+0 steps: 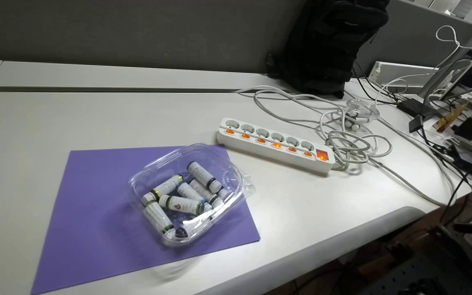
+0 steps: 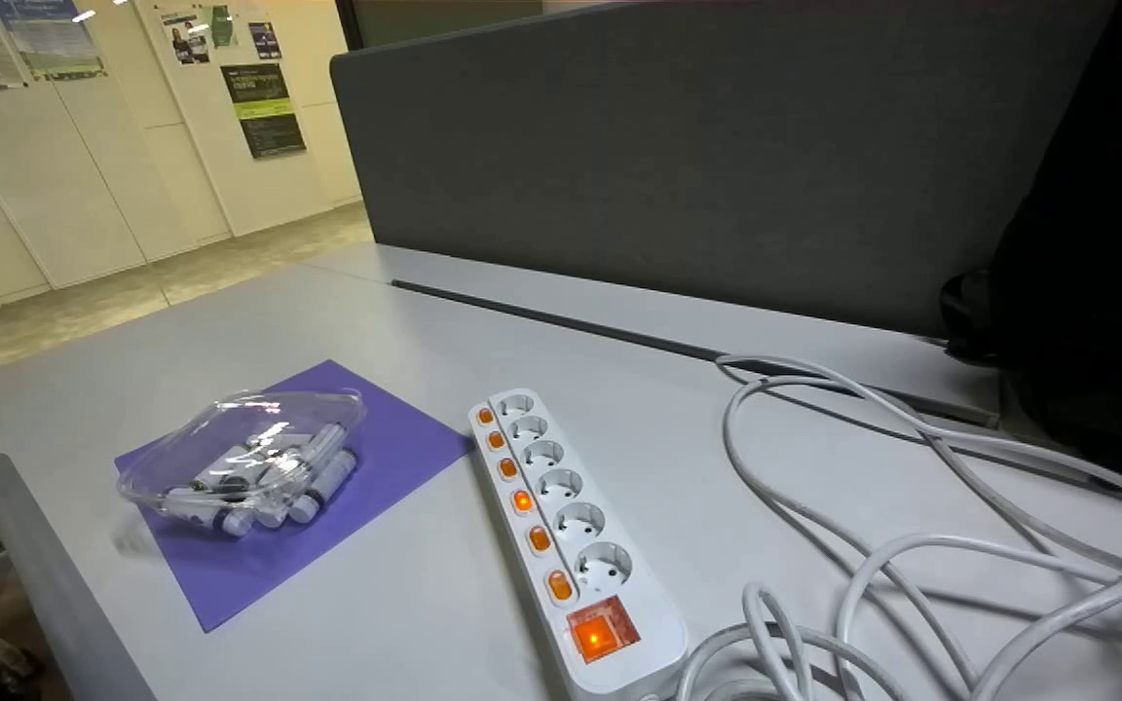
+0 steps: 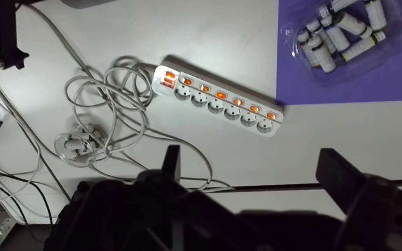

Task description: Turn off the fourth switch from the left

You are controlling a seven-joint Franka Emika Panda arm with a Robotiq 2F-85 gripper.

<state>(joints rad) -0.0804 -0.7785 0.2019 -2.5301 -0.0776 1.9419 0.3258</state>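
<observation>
The white power strip (image 1: 275,155) lies on the white table with a row of small orange-red rocker switches beside its sockets. The fourth switch (image 1: 277,145) from the cordless end glows brighter than its neighbours. It is also lit in an exterior view (image 2: 522,500) and in the wrist view (image 3: 221,94). The larger red switch (image 2: 600,635) near the cord end also glows. My gripper (image 3: 250,150) is open in the wrist view, its black fingers wide apart with nothing between them. The strip lies beyond the fingertips, apart from them. The gripper does not show in the exterior views.
A clear plastic container (image 1: 187,196) with several small bottles sits on a purple mat (image 1: 92,221) beside the strip. Coiled white cables (image 1: 355,143) and a small clear cup (image 3: 75,150) lie off the cord end. A black backpack (image 1: 330,45) leans against the grey partition.
</observation>
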